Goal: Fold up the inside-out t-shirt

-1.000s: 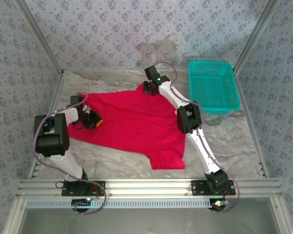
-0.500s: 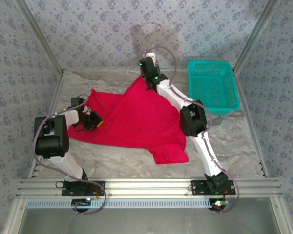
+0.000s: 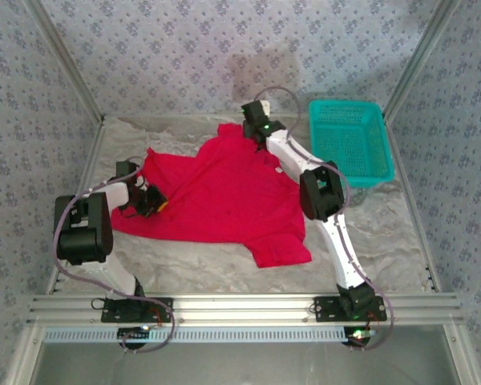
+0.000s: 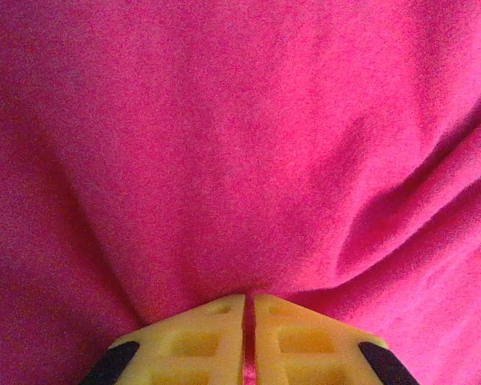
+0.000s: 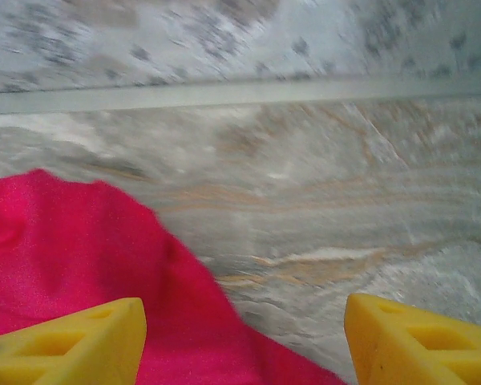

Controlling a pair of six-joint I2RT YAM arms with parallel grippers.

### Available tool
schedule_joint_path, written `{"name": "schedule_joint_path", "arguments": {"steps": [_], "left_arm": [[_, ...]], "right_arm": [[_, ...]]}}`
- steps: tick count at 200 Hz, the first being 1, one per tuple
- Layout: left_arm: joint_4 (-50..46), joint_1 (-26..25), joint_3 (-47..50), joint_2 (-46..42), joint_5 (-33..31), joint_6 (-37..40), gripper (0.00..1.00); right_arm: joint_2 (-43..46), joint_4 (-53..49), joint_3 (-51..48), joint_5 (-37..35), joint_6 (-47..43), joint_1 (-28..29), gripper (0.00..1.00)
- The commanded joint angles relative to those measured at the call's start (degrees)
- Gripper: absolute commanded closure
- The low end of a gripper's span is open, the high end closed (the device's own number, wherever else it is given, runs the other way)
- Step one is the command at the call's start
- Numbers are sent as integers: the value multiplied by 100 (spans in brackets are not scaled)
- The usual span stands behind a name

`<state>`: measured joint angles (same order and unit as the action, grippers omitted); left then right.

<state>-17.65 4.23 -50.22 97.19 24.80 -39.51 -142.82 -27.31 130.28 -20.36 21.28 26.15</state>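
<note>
Pale marbled tabletop [image 3: 369,241], bright red short-sleeved cloth t-shirt [image 3: 224,200] spread rumpled across its middle, teal plastic mesh basket [image 3: 345,103] far right, left gripper [image 4: 248,298] pinched tight on the shirt's left edge, right gripper [image 5: 242,309] spread wide at the shirt's far edge, holding nothing

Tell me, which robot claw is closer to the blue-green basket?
Right. The right gripper hangs open left of the basket, at the t-shirt's far edge; the left gripper pinches the t-shirt's opposite side, farther away.

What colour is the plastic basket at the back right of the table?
Teal, a blue-green mesh. The basket shows best in the top external view.
</note>
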Motion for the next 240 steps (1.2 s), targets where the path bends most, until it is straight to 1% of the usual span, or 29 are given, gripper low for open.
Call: {"name": "schedule_joint_path", "arguments": {"steps": [1, 10, 23, 35, 51, 65, 94, 103, 111, 125, 130, 154, 178, 188, 197, 226, 240], "left_arm": [[-367, -77, -326, -229, -152, 76, 90], [-382, -97, -482, -231, -132, 52, 89], [-380, -107, -752, -175, -75, 7, 89], [-358, -118, -1039, -64, -19, -59, 89], [-331, -168, -1465, 180, 49, -158, 89], [-203, -226, -1826, 457, 70, -244, 89], [-25, -257, -2654, 1294, 125, -289, 90], [-15, -262, -2926, 1597, 144, -305, 90], [-6, -258, -3150, 1846, 207, -335, 90], [39, -226, -3413, 2203, 247, -350, 90], [36, -201, -3473, 2305, 221, -350, 90], [31, 124, -3608, 2625, -42, -364, 90], [17, 490, -3662, 2827, -174, -334, 90], [-33, 628, -3632, 2834, -266, -320, 90], [-52, 715, -3556, 2778, -358, -303, 90], [37, 878, -3285, 2458, -682, -276, 89], [-21, 876, -3391, 2393, -736, -246, 89]], "right_arm": [[253, -873, 382, 1378, 793, -249, 33], [241, -956, 405, 1838, 872, -305, 36], [240, -1009, 401, 2248, 965, -314, 40], [235, -964, 369, 2419, 869, -280, 45], [116, -766, 425, 2527, 711, -218, 48], [-142, -741, 640, 2673, 675, -200, 47], [-943, -825, 1416, 2936, 868, -220, 40], [-1098, -741, 1461, 3095, 976, -238, 40], [-1221, -462, 1462, 3179, 1160, -251, 40], [-1415, -323, 1473, 3361, 1429, -307, 41], [-1482, -334, 1481, 3388, 1653, -333, 42], [-1643, -812, 1521, 3075, 2076, -543, 45], [-1650, -1618, 1535, 2437, 2280, -854, 47], [-1635, -2044, 1601, 2083, 2328, -984, 48], [-1572, -2250, 1562, 1903, 2338, -1090, 49], [-1273, -2016, 1371, 1495, 2329, -1167, 50], [-1231, -1884, 1534, 1546, 2287, -1159, 49]]}}
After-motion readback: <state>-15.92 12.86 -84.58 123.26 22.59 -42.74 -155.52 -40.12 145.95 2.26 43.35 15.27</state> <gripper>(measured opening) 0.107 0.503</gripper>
